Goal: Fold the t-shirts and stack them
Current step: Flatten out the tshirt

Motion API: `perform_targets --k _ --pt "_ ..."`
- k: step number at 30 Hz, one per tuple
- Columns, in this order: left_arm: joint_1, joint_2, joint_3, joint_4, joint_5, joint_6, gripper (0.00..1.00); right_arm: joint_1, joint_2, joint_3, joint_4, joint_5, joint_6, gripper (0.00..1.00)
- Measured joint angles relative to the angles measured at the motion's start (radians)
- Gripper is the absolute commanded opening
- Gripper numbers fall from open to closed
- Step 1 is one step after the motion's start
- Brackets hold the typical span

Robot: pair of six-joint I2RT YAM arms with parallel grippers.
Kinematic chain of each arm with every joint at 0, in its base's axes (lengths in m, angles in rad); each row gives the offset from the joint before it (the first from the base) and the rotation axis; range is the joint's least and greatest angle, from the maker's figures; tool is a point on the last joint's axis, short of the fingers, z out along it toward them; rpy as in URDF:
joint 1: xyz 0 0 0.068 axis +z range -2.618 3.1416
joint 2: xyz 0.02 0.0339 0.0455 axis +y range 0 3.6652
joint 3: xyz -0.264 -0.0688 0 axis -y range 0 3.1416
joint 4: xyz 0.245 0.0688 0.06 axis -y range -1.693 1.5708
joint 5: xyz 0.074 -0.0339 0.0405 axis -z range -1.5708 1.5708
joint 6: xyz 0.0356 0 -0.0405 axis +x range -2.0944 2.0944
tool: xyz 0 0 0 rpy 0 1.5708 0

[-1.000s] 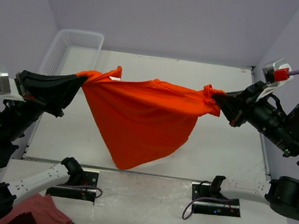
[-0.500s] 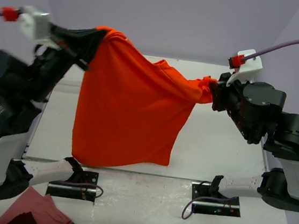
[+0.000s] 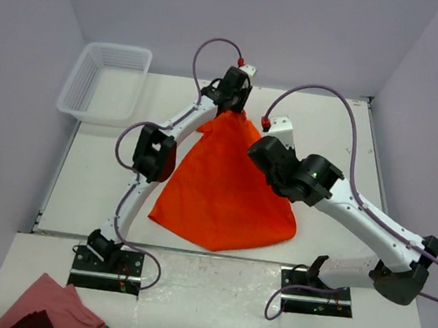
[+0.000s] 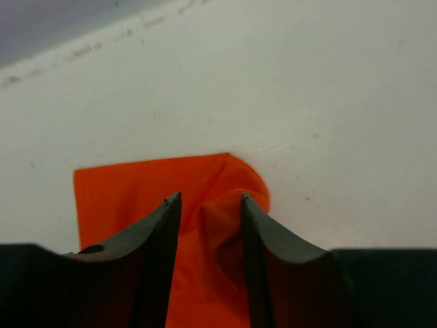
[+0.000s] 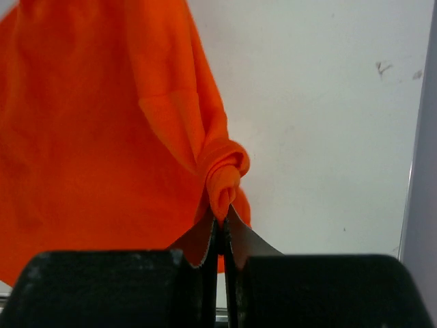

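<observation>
The orange-red t-shirt [image 3: 224,188] hangs spread in a rough triangle over the white table [image 3: 341,130], its point toward the back. My left gripper [image 3: 233,109] is at that far point. In the left wrist view its jaws [image 4: 209,198] stand apart, with a loose fold of the shirt [image 4: 136,188] between them. My right gripper [image 3: 259,146] is at the shirt's right edge. In the right wrist view it [image 5: 220,215] is shut on a bunched bit of the shirt [image 5: 89,137], well above the table.
A white plastic basket [image 3: 106,80] stands at the back left corner. A pinkish-red cloth [image 3: 52,313] lies off the table at the near left. The arm bases [image 3: 108,266] sit at the near edge. Purple walls close in both sides.
Both arms have come down from holding the shirt stretched in the air. The shirt now hangs lower over the table. The left gripper has reached to the back centre and its jaws have parted.
</observation>
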Motion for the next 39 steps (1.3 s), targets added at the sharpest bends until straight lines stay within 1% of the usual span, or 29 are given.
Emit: perform_targets --k 1,2,3,4,5,6,9,10,11,13,15,18,21,23,25,29,30,32,33,34,35,37,39 --pt "0.004 0.063 0.022 0.006 -0.004 0.002 0.46 -0.013 0.014 -0.03 0.006 -0.011 0.008 0.0" --pt "0.007 0.106 0.014 0.011 -0.013 0.0 0.47 -0.031 0.03 -0.055 0.017 -0.023 0.014 0.0" --pt "0.009 0.118 -0.021 0.017 -0.03 -0.001 0.49 -0.056 0.041 -0.073 0.033 -0.034 0.013 0.0" --pt "0.01 0.116 -0.076 0.021 -0.051 -0.001 0.57 -0.083 0.049 -0.087 0.053 -0.044 0.009 0.0" --pt "0.011 0.092 -0.145 0.049 -0.076 -0.003 0.72 -0.114 0.051 -0.094 0.073 -0.057 0.002 0.0" --pt "0.013 0.051 -0.228 0.073 -0.096 -0.003 0.72 -0.143 0.051 -0.095 0.09 -0.063 -0.006 0.0" --pt "-0.001 -0.172 -0.49 0.095 -0.197 -0.008 0.9 -0.243 0.046 -0.095 0.163 -0.094 -0.04 0.0" --pt "-0.012 -0.266 -0.558 0.088 -0.24 -0.009 0.93 -0.274 0.049 -0.092 0.182 -0.107 -0.052 0.0" --pt "-0.026 -0.363 -0.603 0.073 -0.277 -0.013 0.93 -0.299 0.056 -0.088 0.195 -0.11 -0.061 0.0" --pt "-0.056 -0.555 -0.642 0.064 -0.334 -0.04 0.94 -0.349 0.083 -0.075 0.216 -0.119 -0.078 0.0" --pt "-0.084 -0.733 -0.671 0.069 -0.363 -0.077 0.95 -0.391 0.119 -0.064 0.237 -0.132 -0.091 0.0" --pt "-0.086 -0.951 -0.805 0.092 -0.367 -0.15 0.94 -0.453 0.173 -0.062 0.259 -0.145 -0.104 0.0" --pt "-0.057 -1.061 -1.018 0.129 -0.333 -0.218 0.86 -0.512 0.22 -0.061 0.269 -0.151 -0.104 0.0" --pt "-0.038 -1.069 -1.163 0.134 -0.288 -0.252 0.79 -0.547 0.243 -0.061 0.273 -0.159 -0.102 0.0" --pt "-0.024 -1.036 -1.276 0.109 -0.24 -0.279 0.7 -0.586 0.26 -0.061 0.276 -0.162 -0.098 0.0" --pt "-0.004 -1.027 -1.42 0.062 -0.16 -0.323 0.66 -0.678 0.285 -0.062 0.285 -0.18 -0.091 0.0" --pt "-0.001 -1.035 -1.437 0.056 -0.147 -0.332 0.66 -0.699 0.29 -0.065 0.291 -0.188 -0.09 0.0" --pt "0.009 -1.069 -1.471 0.063 -0.116 -0.356 0.63 -0.739 0.299 -0.076 0.303 -0.195 -0.087 0.0" --pt "0.012 -1.095 -1.491 0.064 -0.103 -0.367 0.61 -0.755 0.303 -0.084 0.31 -0.201 -0.085 0.05" --pt "0.014 -1.121 -1.507 0.063 -0.094 -0.377 0.59 -0.763 0.306 -0.089 0.311 -0.207 -0.084 0.19" --pt "0.016 -1.152 -1.525 0.061 -0.084 -0.388 0.57 -0.775 0.312 -0.092 0.312 -0.215 -0.077 0.4" --pt "0.017 -1.206 -1.554 0.061 -0.058 -0.406 0.52 -0.796 0.319 -0.101 0.33 -0.244 -0.069 0.99" --pt "0.018 -1.254 -1.587 0.06 -0.018 -0.426 0.46 -0.811 0.318 -0.11 0.348 -0.273 -0.076 0.99"
